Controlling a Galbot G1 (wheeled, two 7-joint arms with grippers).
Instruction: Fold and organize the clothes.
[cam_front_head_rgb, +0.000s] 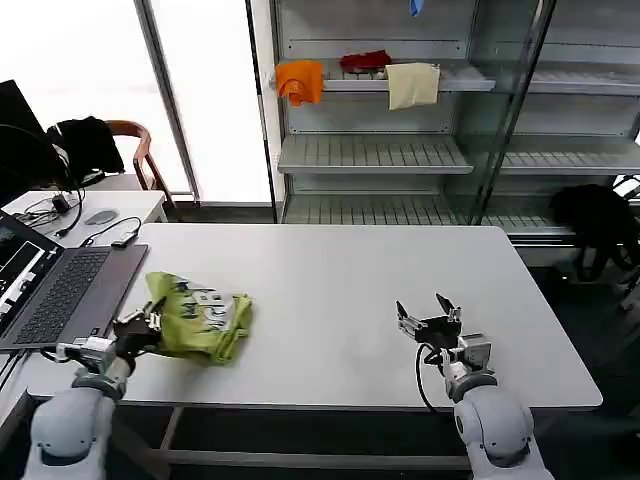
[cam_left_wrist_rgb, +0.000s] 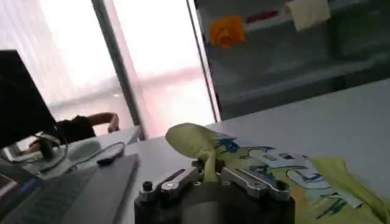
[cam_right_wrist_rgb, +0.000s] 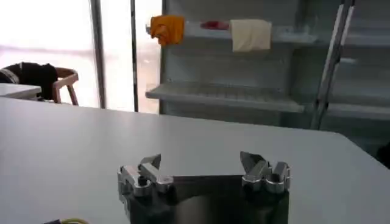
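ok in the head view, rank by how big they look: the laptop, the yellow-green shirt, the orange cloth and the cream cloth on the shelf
1. Laptop, though partly cut off by the picture's edge.
2. Yellow-green shirt, bunched on the table.
3. Orange cloth and cream cloth look about alike; both sit far back on the shelf, so their small look is partly distance.

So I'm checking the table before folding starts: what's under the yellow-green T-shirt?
The bunched T-shirt lies on the white table, its edge pinched in the left hand. Anything beneath the cloth is covered.
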